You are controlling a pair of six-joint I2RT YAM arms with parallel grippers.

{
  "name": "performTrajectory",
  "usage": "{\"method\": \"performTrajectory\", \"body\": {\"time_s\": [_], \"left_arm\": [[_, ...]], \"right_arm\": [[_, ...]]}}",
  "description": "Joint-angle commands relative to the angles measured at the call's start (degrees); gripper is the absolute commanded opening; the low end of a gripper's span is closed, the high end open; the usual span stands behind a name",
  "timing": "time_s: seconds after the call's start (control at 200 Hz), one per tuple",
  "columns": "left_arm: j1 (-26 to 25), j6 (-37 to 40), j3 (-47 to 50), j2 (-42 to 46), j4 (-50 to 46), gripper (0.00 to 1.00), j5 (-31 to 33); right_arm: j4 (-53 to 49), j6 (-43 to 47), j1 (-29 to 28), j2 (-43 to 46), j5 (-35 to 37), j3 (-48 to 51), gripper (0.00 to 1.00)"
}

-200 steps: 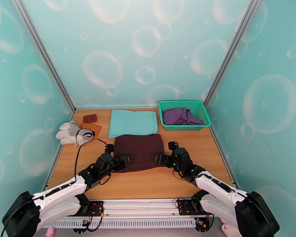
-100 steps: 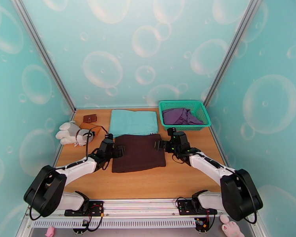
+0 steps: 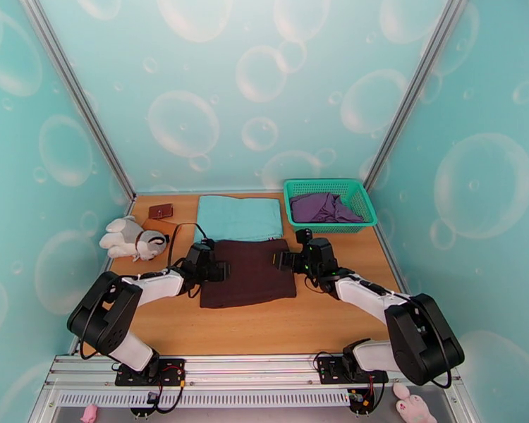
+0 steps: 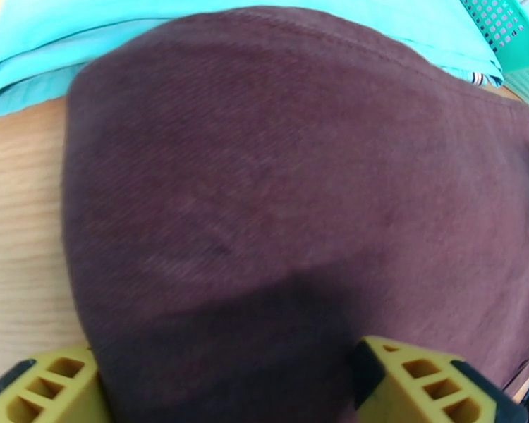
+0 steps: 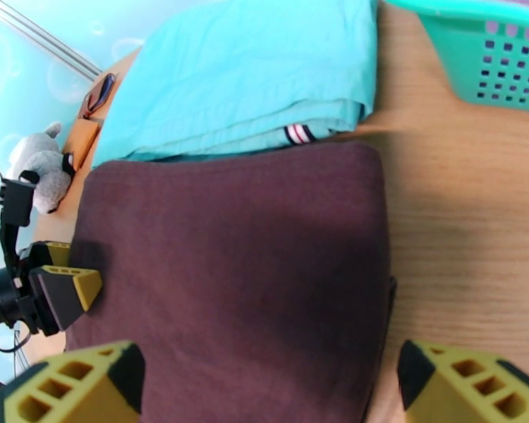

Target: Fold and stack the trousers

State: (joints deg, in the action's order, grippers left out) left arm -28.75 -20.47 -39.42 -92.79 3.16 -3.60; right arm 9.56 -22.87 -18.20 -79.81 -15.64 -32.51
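the trousers (image 3: 249, 271) are lying folded into a flat brown block at the middle of the table (image 3: 264, 326), their far edge touching the light teal cloth (image 3: 238, 218). the left gripper (image 3: 221, 271) is sitting at the block's left edge and the right gripper (image 3: 281, 261) at its right edge. both are standing with jaws well apart, cloth between the fingers, and neither is pinching anything.

the risk i am seeing is this: if the jaws are closing on the top layer alone, the fold is likely opening as the block is lifting. if one side is rising before the other, the soft cloth is probably sagging and sliding out of square. a low carry toward the far edge could also be dragging the teal cloth along.

the table is bare pale wood. a green basket (image 3: 328, 185) with a purple garment (image 3: 323, 206) is sitting at the far right corner, and a plush toy (image 3: 132, 237) is lying by the left edge. teal bubble-printed walls (image 3: 194, 100) are closing in the sides.
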Motion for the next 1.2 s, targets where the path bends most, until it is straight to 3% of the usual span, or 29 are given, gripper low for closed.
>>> {"method": "performTrajectory", "body": {"time_s": [0.0,0.13,0.27,0.52,0.695,0.92,1.195], "left_arm": [[-2.73,-0.01,-1.58,-2.76,1.20,0.70,-10.74],[-4.69,-0.52,-5.09,-5.54,-0.04,0.52,-11.81],[-7.11,-0.40,-12.76,-8.45,-6.89,0.00,-9.62],[-12.18,0.87,-29.00,-4.35,-29.36,0.00,-3.45],[-12.55,0.10,-44.51,-2.93,-41.83,0.00,1.10],[-13.35,4.14,-69.01,-10.46,-55.50,0.00,5.20],[-13.70,7.99,-96.60,-22.81,-67.77,0.00,5.93]], "right_arm": [[4.60,-1.52,0.21,-3.03,1.82,2.46,0.99],[3.36,-1.82,0.72,-5.62,1.23,1.90,0.99],[2.25,-1.64,1.19,-4.19,2.19,2.33,0.99],[3.94,-3.45,6.19,6.22,3.36,7.21,0.99],[4.99,-4.56,8.39,13.64,5.14,10.40,0.99],[5.44,-4.40,9.32,13.65,4.35,10.65,0.99],[6.42,-4.49,9.55,9.52,1.28,9.62,0.99]]}}
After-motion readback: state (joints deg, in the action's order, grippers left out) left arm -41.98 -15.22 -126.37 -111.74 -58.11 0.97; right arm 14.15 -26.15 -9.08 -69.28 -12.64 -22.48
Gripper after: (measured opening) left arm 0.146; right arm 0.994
